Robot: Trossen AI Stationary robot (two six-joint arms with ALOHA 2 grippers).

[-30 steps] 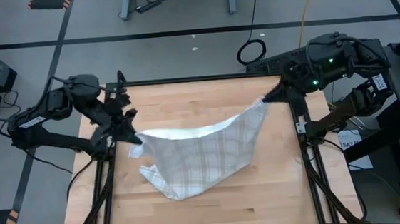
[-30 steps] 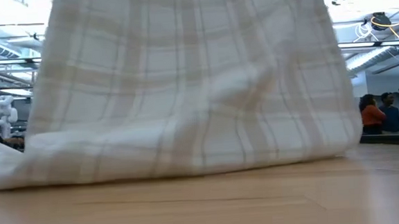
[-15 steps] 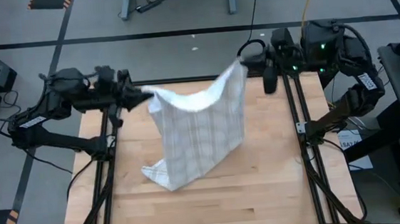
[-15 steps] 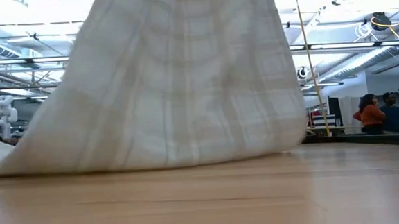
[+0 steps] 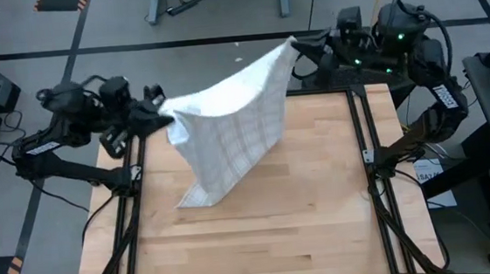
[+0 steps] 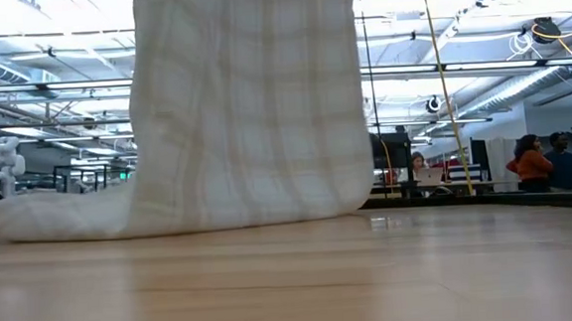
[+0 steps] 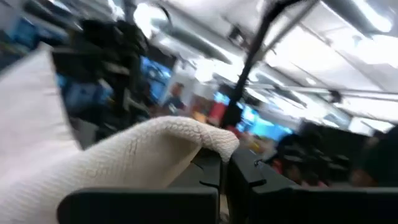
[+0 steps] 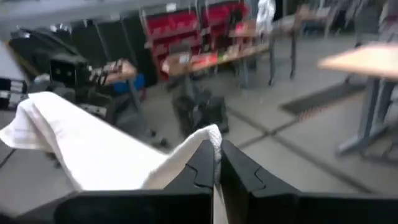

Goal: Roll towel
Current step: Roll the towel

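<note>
— So where is the towel (image 5: 227, 134) at this moment?

— Up in the air, mostly. It hangs as a checked sheet over the far half of the wooden table (image 5: 279, 231), stretched between both arms, and only its lowest corner rests on the boards, toward the left side. From table height it reads as a tall curtain of cloth (image 6: 248, 113) whose bottom edge lies folded on the wood.

— Who has it?

— Both. The left gripper (image 5: 163, 117) sits near the table's far-left corner, clamped on one top corner of the towel. The right gripper (image 5: 295, 47) is beyond the far edge of the table, at the same height as the left, pinching the opposite top corner.

— Are the fingers really closed?

— Yes. In the left wrist view the dark fingers (image 7: 249, 186) meet with a fold of white cloth (image 7: 155, 149) caught between them. The right wrist view shows the same: fingers (image 8: 239, 171) pressed together, the cloth (image 8: 93, 149) trailing away from them.

— Anything behind?

— People (image 6: 535, 165) stand in the room beyond the table, far right in the low view.
</note>
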